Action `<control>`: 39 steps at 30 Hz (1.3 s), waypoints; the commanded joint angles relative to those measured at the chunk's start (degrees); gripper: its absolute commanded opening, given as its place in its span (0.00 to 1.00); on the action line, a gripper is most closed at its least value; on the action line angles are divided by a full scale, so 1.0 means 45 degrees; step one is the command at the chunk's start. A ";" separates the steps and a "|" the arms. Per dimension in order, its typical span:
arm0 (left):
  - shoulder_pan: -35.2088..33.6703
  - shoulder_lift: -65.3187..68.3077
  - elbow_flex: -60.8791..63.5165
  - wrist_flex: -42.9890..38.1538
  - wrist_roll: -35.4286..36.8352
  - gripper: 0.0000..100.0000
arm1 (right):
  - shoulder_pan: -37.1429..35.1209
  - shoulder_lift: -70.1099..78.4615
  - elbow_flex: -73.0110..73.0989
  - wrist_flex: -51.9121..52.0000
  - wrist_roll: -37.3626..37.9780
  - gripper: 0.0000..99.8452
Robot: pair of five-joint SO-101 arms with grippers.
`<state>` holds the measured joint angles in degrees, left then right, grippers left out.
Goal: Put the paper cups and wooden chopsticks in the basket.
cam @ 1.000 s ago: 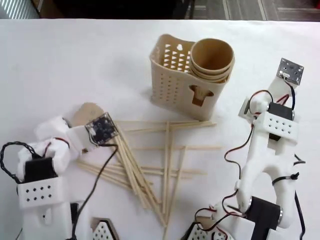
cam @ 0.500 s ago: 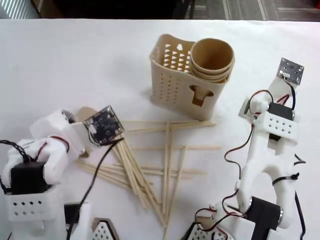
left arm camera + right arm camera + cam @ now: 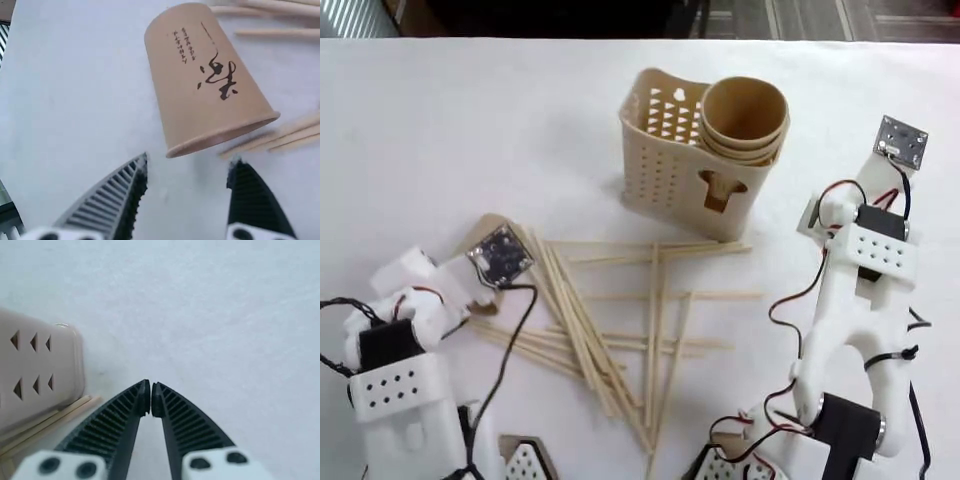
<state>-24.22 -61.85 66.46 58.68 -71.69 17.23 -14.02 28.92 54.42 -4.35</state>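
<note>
The left gripper (image 3: 189, 162) has drawn back from the loose paper cup (image 3: 210, 80), jaws wide apart and empty. The cup lies on its side on the table (image 3: 470, 120), beside the scattered chopsticks (image 3: 620, 320), so both likely still need moving into the basket (image 3: 665, 160). The right gripper (image 3: 151, 390) is closed on nothing.
</note>
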 commanded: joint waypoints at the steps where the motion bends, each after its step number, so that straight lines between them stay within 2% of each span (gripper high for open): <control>1: -0.0068 -0.0127 0.0664 -0.1661 0.0254 0.25 | -0.0166 -0.0381 -0.0078 -0.0147 0.0059 0.02; 5: 0.0205 -0.0127 0.1817 -0.3516 0.0508 0.22 | -0.0166 -0.0381 -0.0078 -0.0147 0.0059 0.02; 9: 0.0674 -0.0147 0.2325 -0.4083 0.0821 0.18 | -0.0166 -0.0381 -0.0078 -0.0147 0.0059 0.02; 13: 0.1397 -0.0225 0.1875 -0.3868 0.1328 0.04 | -0.0166 -0.0381 -0.0078 -0.0147 0.0059 0.02; 14: 0.1514 -0.0225 0.1582 -0.3575 0.1426 0.01 | -0.0166 -0.0381 -0.0078 -0.0147 0.0059 0.02; 23: 0.2882 -0.0147 -0.3302 0.1055 0.3751 0.02 | -0.0166 -0.0381 -0.0078 -0.0147 0.0059 0.02; 32: 0.5968 0.0010 -0.8186 0.4552 0.6310 0.02 | -0.0147 -0.0381 -0.0078 -0.0147 0.0059 0.02; 35: 0.6632 0.1201 -0.9963 0.5158 0.7131 0.02 | -0.0147 -0.0381 -0.0078 -0.0147 0.0059 0.02; 39: 0.7551 0.4249 -1.3187 0.6486 0.7932 0.02 | -0.0147 -0.0381 -0.0078 -0.0147 0.0059 0.02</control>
<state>6.29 -52.09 18.81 84.26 -38.37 17.23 -14.02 28.92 54.42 -4.35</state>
